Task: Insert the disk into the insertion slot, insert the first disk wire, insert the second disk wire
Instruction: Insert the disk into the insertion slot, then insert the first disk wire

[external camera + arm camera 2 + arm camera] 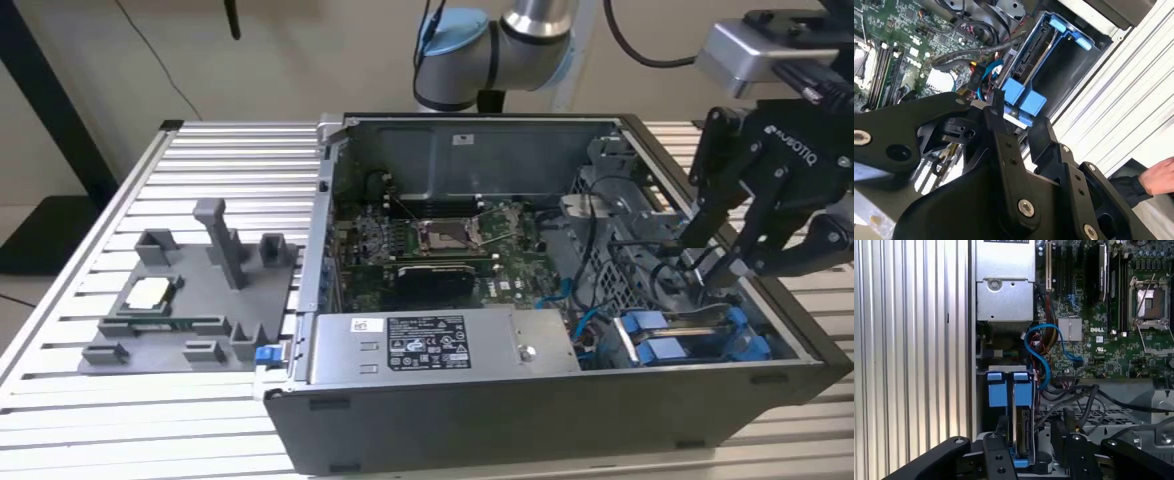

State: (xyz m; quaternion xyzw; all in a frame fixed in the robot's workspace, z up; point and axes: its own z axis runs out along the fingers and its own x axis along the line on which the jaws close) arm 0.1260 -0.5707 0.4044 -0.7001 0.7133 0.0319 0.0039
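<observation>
Big picture first: a ribbed aluminium table (pixel 200 160) against a pale wall, and on it the open computer case (pixel 534 410), lying on its side. My arm (pixel 521 30) comes in from twelve o'clock in the exterior view.

Inside, the boxy silver power supply (pixel 427 345) sits at six o'clock of the case, its black sticker (pixel 424 342) covered in small white print. The green motherboard (pixel 441 240) lies at the centre, with white lettering on it in the first wrist view. A grey plastic fixture (pixel 200 290) rests on the table at nine o'clock.

Now to my end: the gripper (pixel 707 258) hangs at three o'clock, dipped into the case, white lettering on its black body. Both wrist views put me right over the disk (pixel 1022 427), which stands on edge in its blue carrier, in the insertion slot (pixel 1069 70) at the case's four o'clock corner. I straddle its near end – whether my jaws are clenched on it or released, I cannot tell.

A blue cable (pixel 1039 340) loops between slot and motherboard. The second wrist view catches a person's hand (pixel 1159 175) in a dark sleeve beyond the table's edge.
</observation>
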